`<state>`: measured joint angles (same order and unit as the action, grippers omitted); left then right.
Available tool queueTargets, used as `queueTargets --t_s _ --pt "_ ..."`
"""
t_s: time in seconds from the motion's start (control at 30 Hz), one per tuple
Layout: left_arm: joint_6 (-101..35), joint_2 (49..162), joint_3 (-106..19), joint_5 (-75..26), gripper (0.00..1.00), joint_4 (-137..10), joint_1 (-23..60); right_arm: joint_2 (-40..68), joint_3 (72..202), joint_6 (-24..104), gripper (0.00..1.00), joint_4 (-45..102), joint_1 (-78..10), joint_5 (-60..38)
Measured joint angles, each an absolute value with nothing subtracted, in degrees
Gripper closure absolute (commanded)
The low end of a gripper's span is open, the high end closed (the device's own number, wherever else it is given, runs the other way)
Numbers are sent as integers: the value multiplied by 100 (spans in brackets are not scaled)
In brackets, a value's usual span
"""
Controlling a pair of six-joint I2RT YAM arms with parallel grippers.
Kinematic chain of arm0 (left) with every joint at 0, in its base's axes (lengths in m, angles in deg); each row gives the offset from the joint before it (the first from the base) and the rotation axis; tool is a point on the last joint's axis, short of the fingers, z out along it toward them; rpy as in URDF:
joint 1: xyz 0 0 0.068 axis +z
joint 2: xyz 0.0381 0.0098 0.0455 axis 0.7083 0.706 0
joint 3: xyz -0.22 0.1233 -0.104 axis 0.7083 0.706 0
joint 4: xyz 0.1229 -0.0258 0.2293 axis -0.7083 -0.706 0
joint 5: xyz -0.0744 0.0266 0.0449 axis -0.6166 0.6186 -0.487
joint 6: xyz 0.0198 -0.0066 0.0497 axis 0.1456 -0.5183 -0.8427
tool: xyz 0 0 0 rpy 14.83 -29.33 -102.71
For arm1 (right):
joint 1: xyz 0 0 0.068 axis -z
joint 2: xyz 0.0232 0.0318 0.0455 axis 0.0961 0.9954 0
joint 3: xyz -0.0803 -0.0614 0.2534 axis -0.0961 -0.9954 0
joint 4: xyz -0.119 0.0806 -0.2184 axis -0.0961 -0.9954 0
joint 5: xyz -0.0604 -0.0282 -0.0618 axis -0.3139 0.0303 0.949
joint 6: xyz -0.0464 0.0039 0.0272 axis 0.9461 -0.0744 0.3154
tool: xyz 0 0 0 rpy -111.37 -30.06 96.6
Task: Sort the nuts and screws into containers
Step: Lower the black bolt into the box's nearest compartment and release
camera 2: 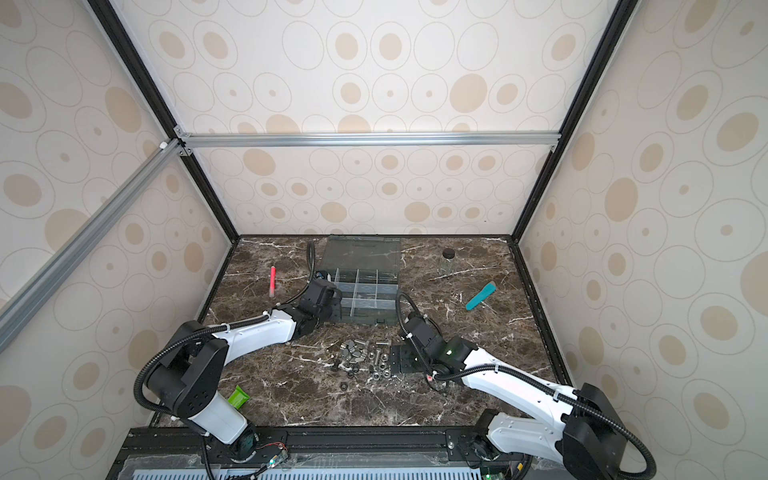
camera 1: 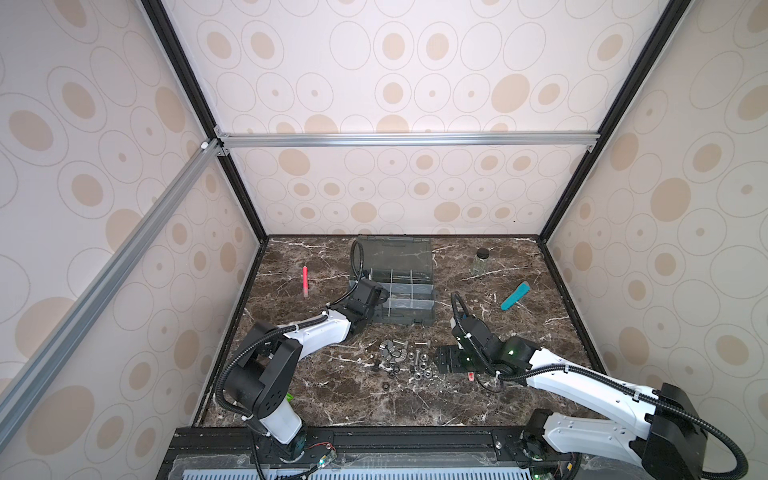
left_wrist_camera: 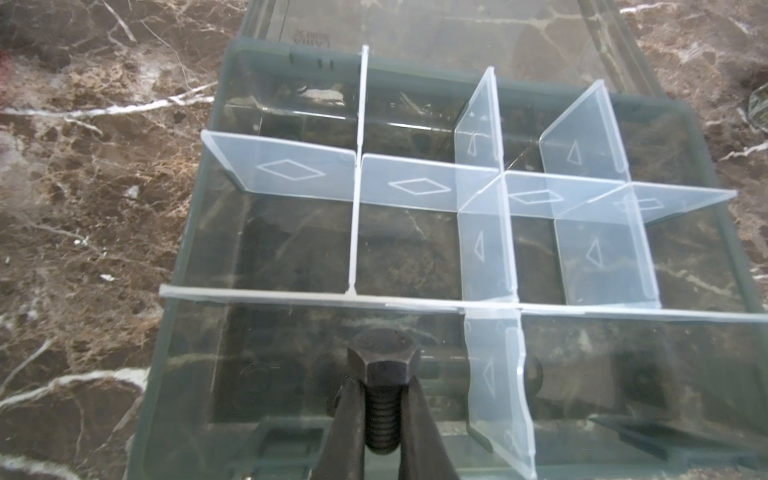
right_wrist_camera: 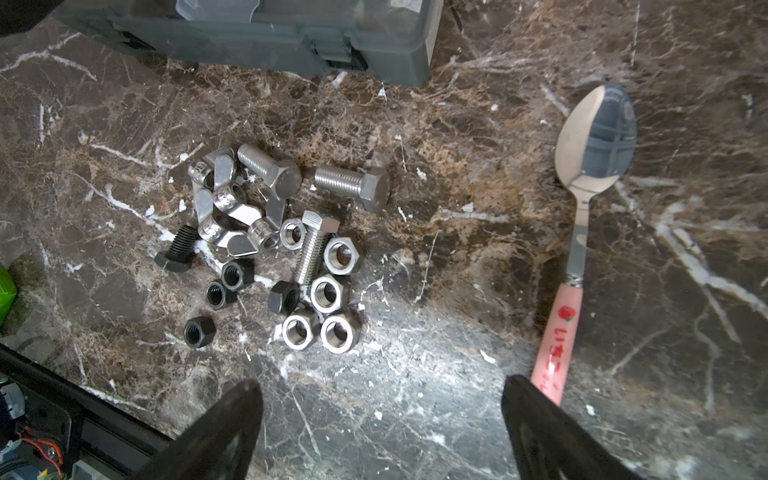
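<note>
Left jaws are clenched on the threaded shank of a black screw [left_wrist_camera: 383, 386], hex head poking out ahead of them. It hangs right over the row of containers [left_wrist_camera: 291, 249] closest to the jaws, in the grey box [left_wrist_camera: 183, 291] with its smoky lid [left_wrist_camera: 457, 33] flipped open on the far side. Right jaws are spread wide with nothing between them, over the marble surface [right_wrist_camera: 457, 124]. The loose screws [right_wrist_camera: 353, 183] and nuts [right_wrist_camera: 330, 293], a few wing nuts mixed in, sit in a heap just ahead of them, between the jaws and the box front. A pink-handled spoon [right_wrist_camera: 582, 232] lies off to the other side, handle end close to one fingertip, bowl pointing away.
</note>
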<state>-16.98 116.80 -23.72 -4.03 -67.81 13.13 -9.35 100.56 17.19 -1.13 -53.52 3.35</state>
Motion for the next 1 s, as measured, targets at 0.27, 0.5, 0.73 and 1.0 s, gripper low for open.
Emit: queueTargets --t_s 0.27,0.5,0.73,1.0 --pt "-1685 11717 -2404 -462 70 -6720 1328 -787 10191 1831 6 -142 -5352 350" --pt "-1599 11634 -2385 -456 49 -6701 1335 -616 10333 1909 6 -133 -5352 265" --pt "-1617 11107 -2125 -526 44 -6589 1335 -618 10333 1920 6 -129 -5357 241" --pt "-1610 10847 -2057 -530 42 -6587 1335 -426 10410 2086 7 -124 -5379 145"
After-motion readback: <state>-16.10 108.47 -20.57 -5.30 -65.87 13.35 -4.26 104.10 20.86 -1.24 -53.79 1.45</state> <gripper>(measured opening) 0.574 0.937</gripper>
